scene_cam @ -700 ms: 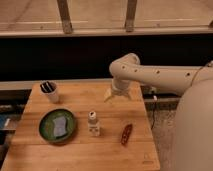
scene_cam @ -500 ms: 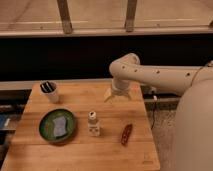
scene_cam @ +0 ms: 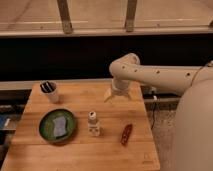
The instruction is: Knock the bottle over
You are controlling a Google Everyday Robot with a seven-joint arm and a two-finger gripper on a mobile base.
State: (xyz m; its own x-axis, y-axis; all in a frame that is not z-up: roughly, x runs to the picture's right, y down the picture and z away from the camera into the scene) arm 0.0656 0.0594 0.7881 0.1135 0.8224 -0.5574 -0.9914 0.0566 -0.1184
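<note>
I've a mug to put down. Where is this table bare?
Bare wood runs along the front edge of the table, below the green plate, bottle and reddish-brown item. Another patch lies at the back between the white cup and the gripper, hanging over the back right. The middle row is crowded.

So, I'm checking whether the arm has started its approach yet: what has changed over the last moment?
Nothing visibly changed. The gripper hangs over the far part of the table, beyond the bottle, which stands upright and untouched. The cup, green plate and reddish item lie as before.
</note>
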